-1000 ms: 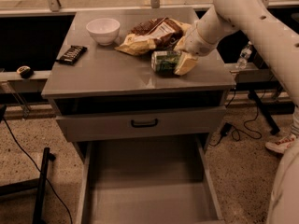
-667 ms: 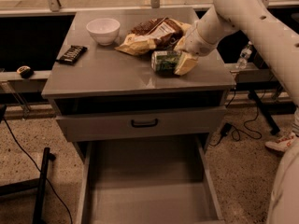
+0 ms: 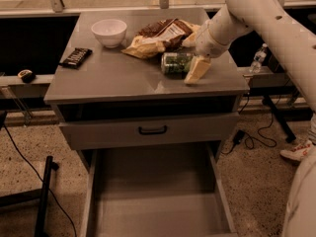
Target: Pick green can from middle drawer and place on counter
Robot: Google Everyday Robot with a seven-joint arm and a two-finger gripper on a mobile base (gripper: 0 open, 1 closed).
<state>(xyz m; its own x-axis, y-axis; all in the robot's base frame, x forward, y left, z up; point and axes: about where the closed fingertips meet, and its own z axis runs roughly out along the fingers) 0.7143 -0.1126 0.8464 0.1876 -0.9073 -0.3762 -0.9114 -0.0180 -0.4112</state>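
Note:
The green can (image 3: 174, 63) lies on its side on the counter (image 3: 113, 78), near the right edge, in front of the snack bags. My gripper (image 3: 193, 53) reaches down from the right at the can's right end. Its jaws stand open across the can, with one cream finger (image 3: 197, 69) resting in front of the can and the other behind it. The middle drawer (image 3: 158, 201) is pulled out below and its grey floor holds nothing.
A white bowl (image 3: 109, 32), a brown and yellow pile of snack bags (image 3: 158, 36) and a dark bar (image 3: 75, 57) lie on the counter. A closed drawer front with a black handle (image 3: 152, 130) sits above the open drawer. A water bottle (image 3: 257, 58) stands off to the right.

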